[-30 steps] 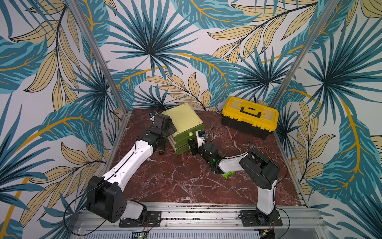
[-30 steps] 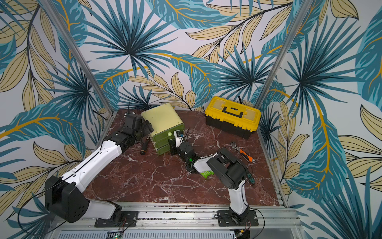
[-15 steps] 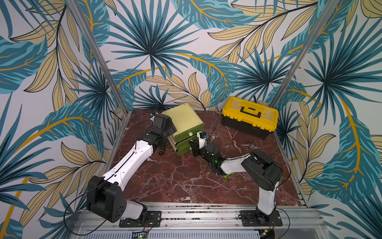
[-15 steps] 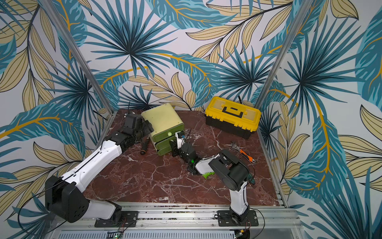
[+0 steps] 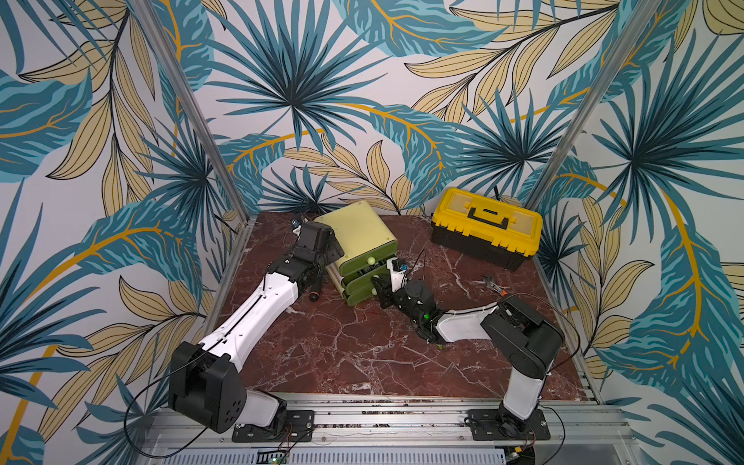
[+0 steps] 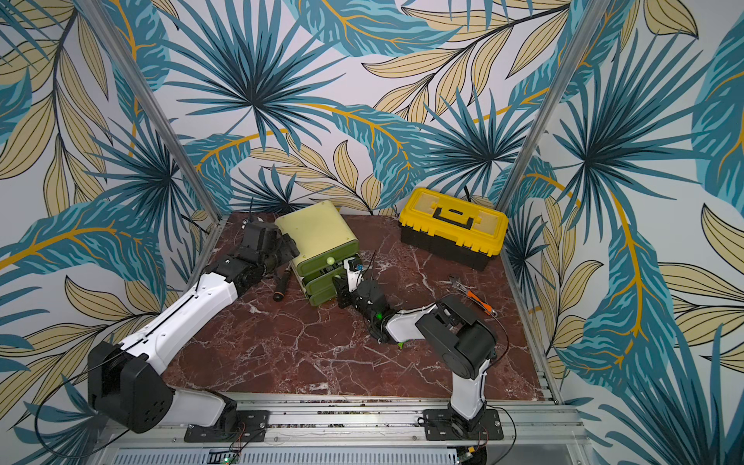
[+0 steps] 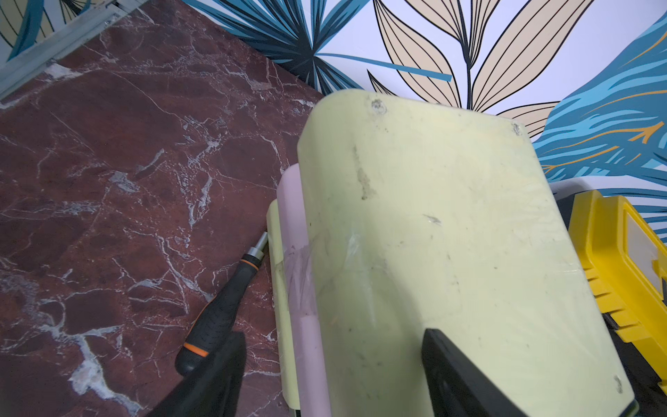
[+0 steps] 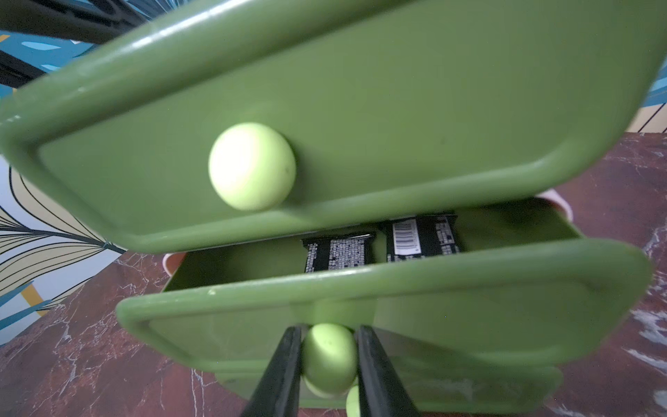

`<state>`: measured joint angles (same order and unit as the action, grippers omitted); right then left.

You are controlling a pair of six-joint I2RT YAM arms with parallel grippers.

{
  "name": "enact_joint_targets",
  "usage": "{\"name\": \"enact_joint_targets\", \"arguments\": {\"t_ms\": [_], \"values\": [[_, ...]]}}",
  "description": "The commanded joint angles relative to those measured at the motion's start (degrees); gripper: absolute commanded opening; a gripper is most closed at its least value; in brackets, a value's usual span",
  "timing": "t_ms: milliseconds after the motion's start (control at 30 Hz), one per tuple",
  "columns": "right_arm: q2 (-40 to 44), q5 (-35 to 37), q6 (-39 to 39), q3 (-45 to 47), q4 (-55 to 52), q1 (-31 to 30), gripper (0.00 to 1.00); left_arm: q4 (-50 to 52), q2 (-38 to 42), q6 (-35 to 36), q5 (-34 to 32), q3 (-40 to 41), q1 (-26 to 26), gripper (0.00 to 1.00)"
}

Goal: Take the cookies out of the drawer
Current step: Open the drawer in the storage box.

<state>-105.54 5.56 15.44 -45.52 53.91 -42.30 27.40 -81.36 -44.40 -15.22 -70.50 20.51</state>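
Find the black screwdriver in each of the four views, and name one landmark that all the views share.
In a top view: the black screwdriver lies on the table beside the drawer unit.
In a top view: the screwdriver likewise lies beside the unit.
Left wrist: on the table, its metal tip pointing at the unit's side.
Right wrist: not in it.
Shared landmark: the drawer unit.
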Motion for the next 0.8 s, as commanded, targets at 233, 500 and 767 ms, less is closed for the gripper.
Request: {"name": "enact_joint_targets", "arguments": {"t_ms": [233,500,767], "values": [[4.86,-1.30,-1.33,3.87,-0.56,-0.35,0.17,0.66,-0.58,0.09,0.02,1.63,-0.42,0.81],[9.25,-1.51,-1.49,8.25,-1.67,-0.69,0.17,0.64,-0.44,0.11,-0.07,1.77,-0.47,0.81],[14.33,-1.86,-2.07,12.39,-4.21,-0.87,0.17,0.45,-0.20,-0.07,-0.07,2.02,-0.56,0.81]]}}
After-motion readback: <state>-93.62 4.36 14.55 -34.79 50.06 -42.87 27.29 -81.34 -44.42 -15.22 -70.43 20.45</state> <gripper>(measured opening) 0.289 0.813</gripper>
